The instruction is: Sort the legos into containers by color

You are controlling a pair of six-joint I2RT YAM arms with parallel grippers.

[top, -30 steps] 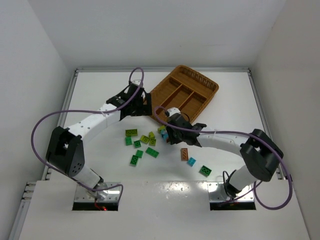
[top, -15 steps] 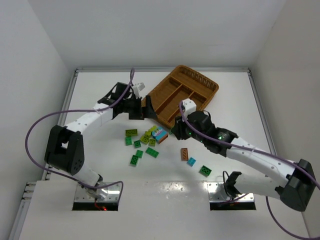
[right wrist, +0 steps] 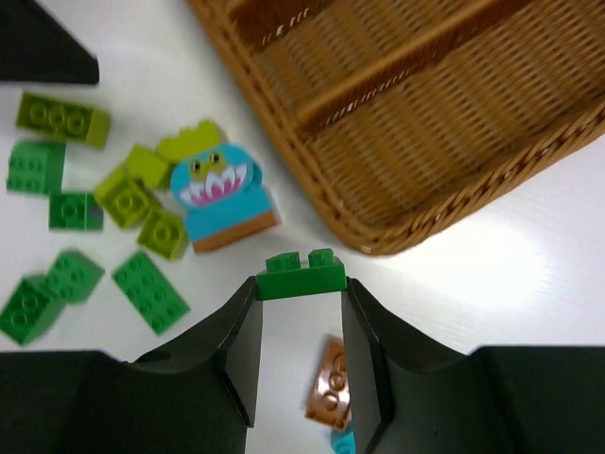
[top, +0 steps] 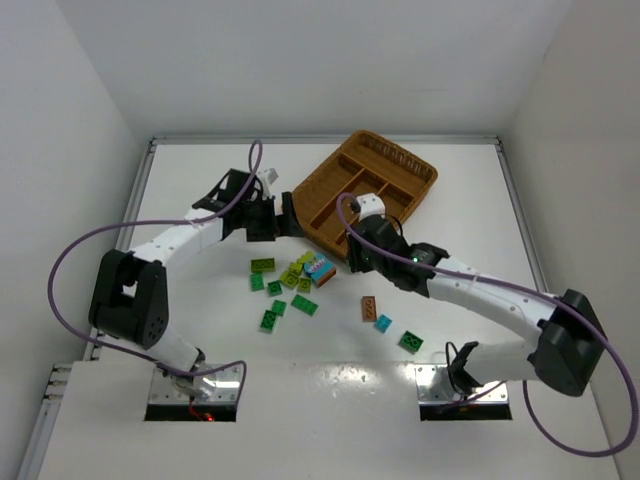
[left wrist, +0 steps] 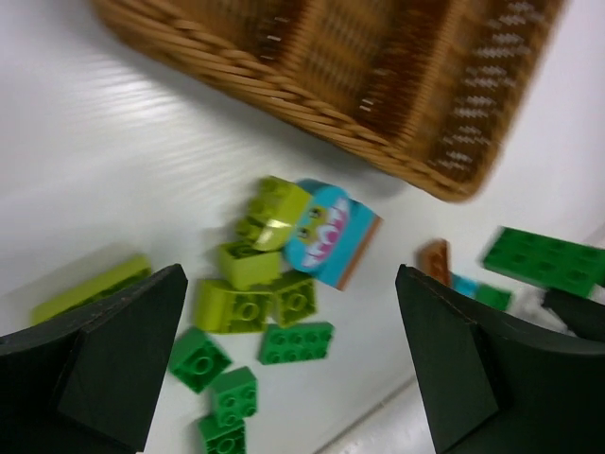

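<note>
My right gripper is shut on a dark green lego and holds it above the table, just off the near corner of the brown wicker tray. My left gripper is wide open and empty, hovering by the tray's left corner over the pile. The pile holds lime legos, dark green legos and a cyan picture block. The tray's compartments show no legos.
A lime bar and several dark green bricks lie left of the pile. A brown-orange plate, a cyan brick and a dark green plate lie to the right. White walls enclose the table.
My right gripper has risen from the pile with the dark green lego and moved toward the tray's near corner. My left gripper has barely moved, staying open.
</note>
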